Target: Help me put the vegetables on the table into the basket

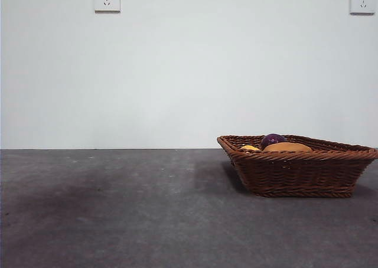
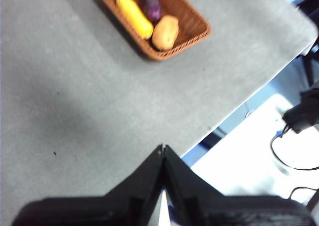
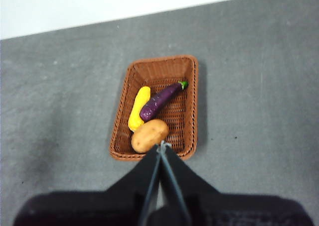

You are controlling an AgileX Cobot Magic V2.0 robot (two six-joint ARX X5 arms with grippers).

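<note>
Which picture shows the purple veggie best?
The right wrist view: the eggplant lies in full view from above in the basket, green stem and all. The left wrist view shows it blurred and partly cut off at the picture's edge. The front view shows only its top above the rim.

The dark grey matte table [image 1: 118,215] lay bare and open all around the shallow brown woven wicker basket [image 1: 298,173], the only thing standing on it. Inside, a tan oval potato [image 3: 149,135], a yellow ridged vegetable [image 3: 138,108] and a purple eggplant [image 3: 160,100] filled part of the basket; the rest stayed free.
</note>
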